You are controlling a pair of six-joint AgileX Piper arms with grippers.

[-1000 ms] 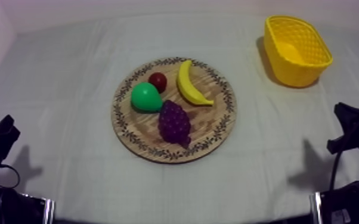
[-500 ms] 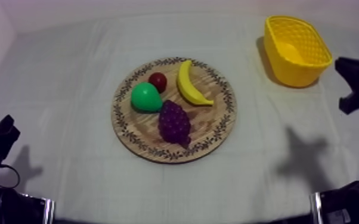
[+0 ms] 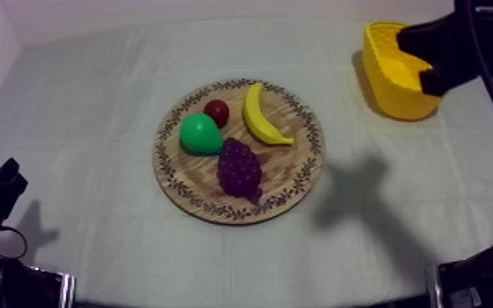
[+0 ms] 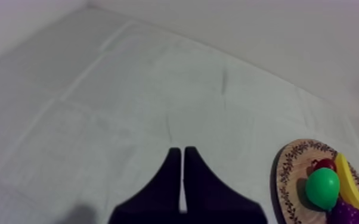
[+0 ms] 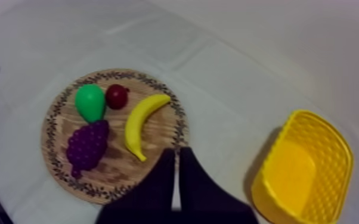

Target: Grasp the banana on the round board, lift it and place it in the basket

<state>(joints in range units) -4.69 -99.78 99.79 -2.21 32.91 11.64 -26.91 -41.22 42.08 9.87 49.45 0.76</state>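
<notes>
While on one board (image 3: 292, 166), one banana (image 3: 260, 117).

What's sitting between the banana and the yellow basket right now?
From the banana to the yellow basket: only the wooden board rim, then bare cloth, no other fruit. The top view shows it.

Item count on the surface (image 3: 94, 98):
- Wooden board (image 3: 289, 177): one.
- Yellow basket (image 3: 389, 92): one.
- Toy fruit: four pieces in total, made up of one banana (image 3: 258, 120), one pear (image 3: 200, 134), one bunch of grapes (image 3: 239, 168) and one small red fruit (image 3: 216, 111).
</notes>
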